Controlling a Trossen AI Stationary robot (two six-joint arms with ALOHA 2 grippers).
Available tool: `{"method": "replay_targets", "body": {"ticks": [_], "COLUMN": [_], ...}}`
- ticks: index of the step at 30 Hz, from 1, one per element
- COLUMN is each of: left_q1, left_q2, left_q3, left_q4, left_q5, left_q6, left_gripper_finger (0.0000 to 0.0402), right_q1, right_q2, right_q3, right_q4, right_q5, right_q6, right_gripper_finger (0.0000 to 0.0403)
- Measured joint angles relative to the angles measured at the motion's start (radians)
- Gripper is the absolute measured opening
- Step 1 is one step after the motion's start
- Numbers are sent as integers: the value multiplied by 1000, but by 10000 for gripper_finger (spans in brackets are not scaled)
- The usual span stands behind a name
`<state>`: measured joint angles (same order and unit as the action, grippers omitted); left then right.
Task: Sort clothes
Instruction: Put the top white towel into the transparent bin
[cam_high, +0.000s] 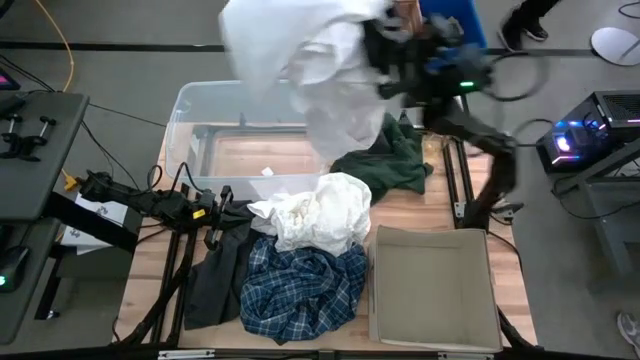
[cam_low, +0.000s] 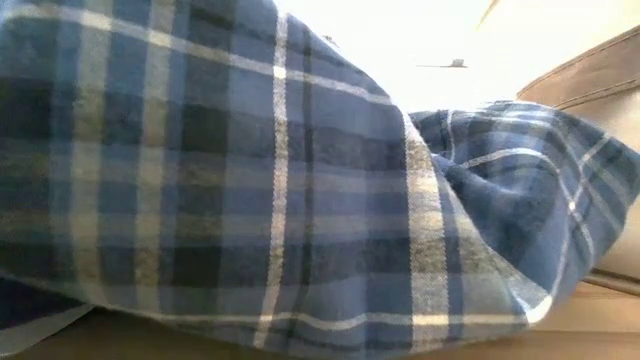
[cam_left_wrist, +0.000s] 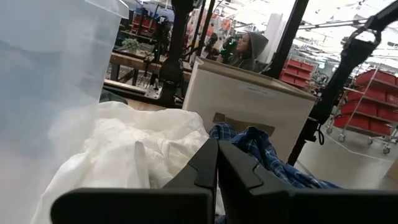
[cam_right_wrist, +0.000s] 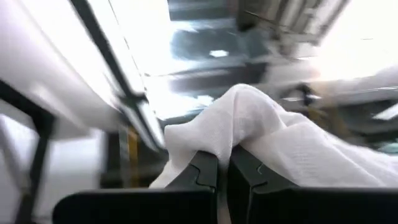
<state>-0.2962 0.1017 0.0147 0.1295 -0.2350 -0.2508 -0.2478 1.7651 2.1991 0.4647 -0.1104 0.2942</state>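
My right gripper (cam_high: 385, 50) is raised high over the far side of the table, shut on a large white garment (cam_high: 290, 60) that hangs over the clear tub. On the table lie a cream piece (cam_high: 320, 215), a blue-and-white plaid shirt (cam_high: 300, 285) that fills the low view (cam_low: 250, 180), a dark green piece (cam_high: 385, 165) and a black-grey piece (cam_high: 215, 275). My left gripper (cam_high: 218, 210) is shut and low at the table's left, beside the cream piece (cam_left_wrist: 124, 149); nothing shows between its fingers. My right gripper pinches a bunched fold of the white garment (cam_right_wrist: 236, 130) between its two fingers. The cloth wells up over the fingertips (cam_right_wrist: 202, 165); one layer or several, I cannot tell. The garment is lifted clear of the table and hangs toward the tub (cam_high: 320, 120).
The clear plastic tub (cam_high: 200, 130) stands at the far left of the table. The beige square fabric bin (cam_high: 435, 290) stands at the near right, and also shows in the left wrist view (cam_left_wrist: 249, 99). A person (cam_left_wrist: 249, 50) is in the room beyond.
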Motion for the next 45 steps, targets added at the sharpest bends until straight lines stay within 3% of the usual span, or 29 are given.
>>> {"method": "replay_targets", "body": {"ticks": [3,6,12,14,19,23,29,32,35,40,45], "left_q1": [0,0,0,0,0,0,0,0,0,0,0], "left_q2": [0,0,0,0,0,0,0,0,0,0,0], "left_q3": [0,0,0,0,0,0,0,0,0,0,0], "left_q4": [0,0,-3,-3,-3,-3,-4,-6,-5,-6,-6], "left_q5": [0,0,0,0,0,0,0,-2,-2,-2,-2], "left_q6": [0,0,0,0,0,0,0,0,0,0,0], "left_gripper_finger": [1,1,1,1,1,1,1,1,1,1,1], "right_q1": [0,-16,-67,-72,-79,-84,-73,-80,-89,-94,-91], "right_q2": [180,250,347,356,348,351,299,228,134,5,-59], "right_q3": [161,76,-43,-57,-57,-36,-35,-34,-31,-33,-52], "right_q4": [7,52,-156,-230,-598,-875,-1000,-1040,-1153,-1568,-1889], "right_q5": [-24,-22,-60,-63,-23,-57,-57,-53,-13,110,137], "right_q6": [69,151,254,207,36,-72,-171,-183,-218,-330,-331], "right_gripper_finger": [0,0,0,0,9,69,206,253,269,268,266]}}
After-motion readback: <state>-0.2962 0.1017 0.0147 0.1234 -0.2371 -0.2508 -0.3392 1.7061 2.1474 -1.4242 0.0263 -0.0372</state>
